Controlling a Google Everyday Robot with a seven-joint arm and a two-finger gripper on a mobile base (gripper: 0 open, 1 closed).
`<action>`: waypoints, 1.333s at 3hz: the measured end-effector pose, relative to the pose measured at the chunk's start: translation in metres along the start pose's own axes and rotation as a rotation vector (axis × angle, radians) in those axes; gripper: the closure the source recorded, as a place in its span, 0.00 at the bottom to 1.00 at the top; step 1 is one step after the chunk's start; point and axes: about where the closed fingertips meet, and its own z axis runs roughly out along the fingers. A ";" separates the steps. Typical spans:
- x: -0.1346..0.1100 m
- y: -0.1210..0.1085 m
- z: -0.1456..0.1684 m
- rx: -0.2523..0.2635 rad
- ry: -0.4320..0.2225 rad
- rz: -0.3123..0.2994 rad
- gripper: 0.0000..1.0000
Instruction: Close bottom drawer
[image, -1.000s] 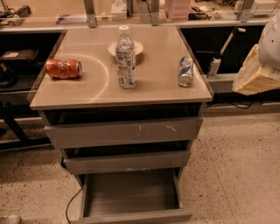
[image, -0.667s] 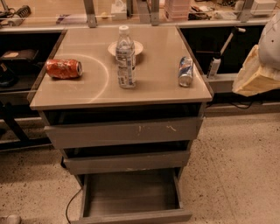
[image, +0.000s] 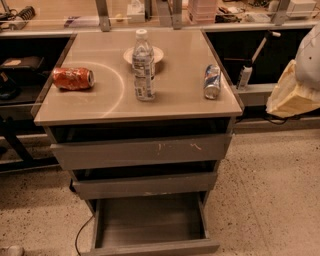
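Observation:
The bottom drawer (image: 150, 247) of the grey wood-grain cabinet is pulled far out toward me. Its shallow box is open and nothing shows inside. Its plain front is at the lower edge of the view. The middle drawer (image: 145, 185) and the top drawer (image: 142, 150) above it stick out a little. My gripper (image: 298, 80) shows only as a white and tan shape at the right edge, level with the cabinet top. It is well to the right of the drawers and touches nothing.
On the cabinet top (image: 100, 107) stand a water bottle (image: 143, 66) and a small white bowl (image: 131, 55). A red can (image: 73, 78) and a blue can (image: 212, 81) lie there too. A cable (image: 80, 235) runs on the floor at the left. Dark shelves flank the cabinet.

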 end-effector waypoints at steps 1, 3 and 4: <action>0.012 0.035 0.026 -0.028 0.037 0.041 1.00; 0.066 0.134 0.162 -0.278 0.135 0.150 1.00; 0.075 0.151 0.172 -0.316 0.156 0.153 1.00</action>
